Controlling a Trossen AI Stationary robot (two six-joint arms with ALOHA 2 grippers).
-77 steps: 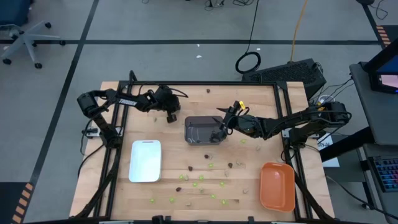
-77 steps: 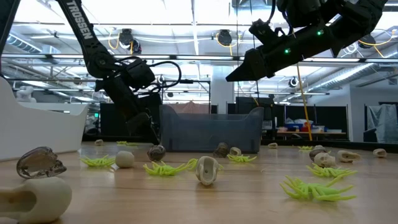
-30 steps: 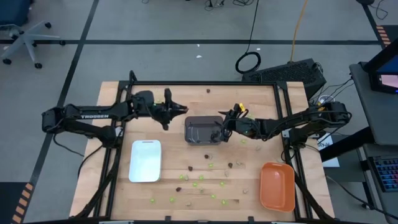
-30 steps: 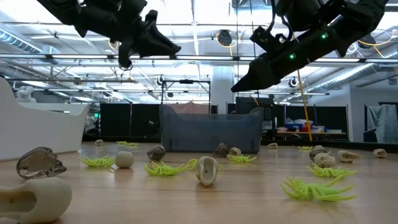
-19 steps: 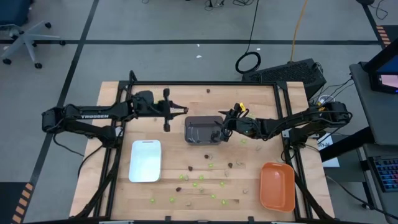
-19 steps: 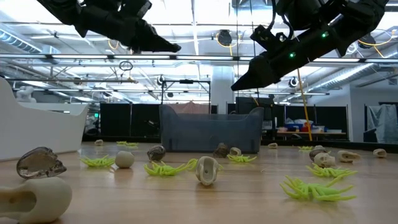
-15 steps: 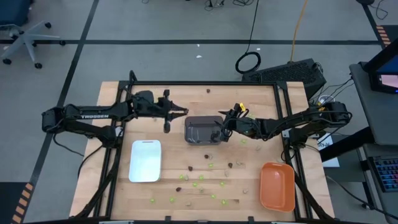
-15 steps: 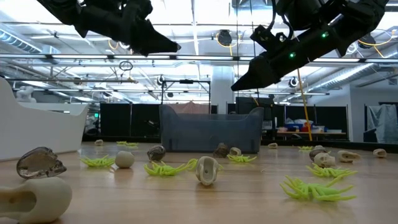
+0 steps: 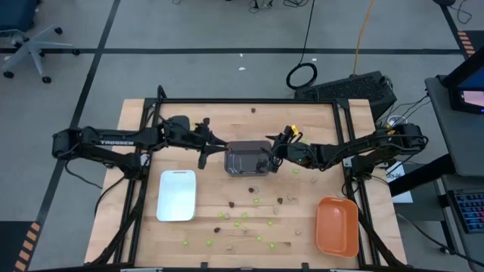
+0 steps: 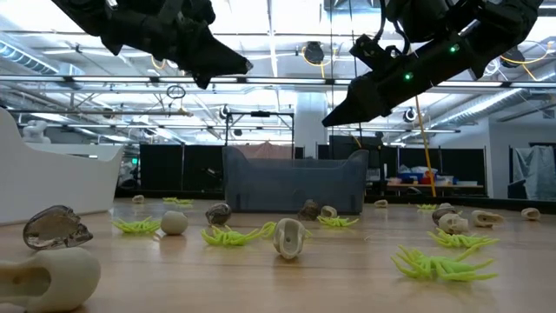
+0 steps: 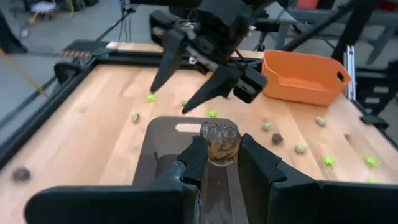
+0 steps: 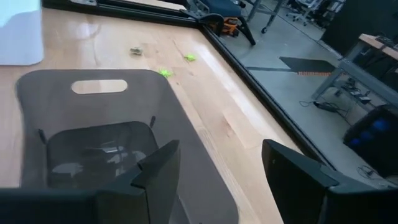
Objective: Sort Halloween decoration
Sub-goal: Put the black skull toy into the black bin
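Note:
My left gripper (image 9: 220,144) (image 11: 219,152) hangs shut on a dark brown, see-through trinket (image 11: 219,142) above the left end of the dark grey tray (image 9: 248,158). Over the tray's right end my right gripper (image 9: 271,156) (image 12: 217,168) stands open with nothing between its fingers. In the low view both grippers hang high, the left (image 10: 239,64) and the right (image 10: 334,117). Lime-green, tan and dark trinkets (image 9: 243,219) lie scattered on the wood nearer the front edge. My left gripper pinches the dark trinket by its two sides (image 11: 209,149) between its two fingers. The fingers slant slightly down toward the table's right side. The trinket is lifted clear, above the grey tray's left end.
A white tray (image 9: 176,195) lies at the near left and an orange tray (image 9: 336,226) at the near right. Green spider shapes (image 10: 230,235) and tan skulls (image 10: 288,237) lie close to the low camera. A black frame (image 9: 249,102) borders the table.
My left gripper has risen from near the table, swung from pointing down to nearly level, and has moved to the grey tray's left end with the trinket between its fingers. My right gripper has kept still and open.

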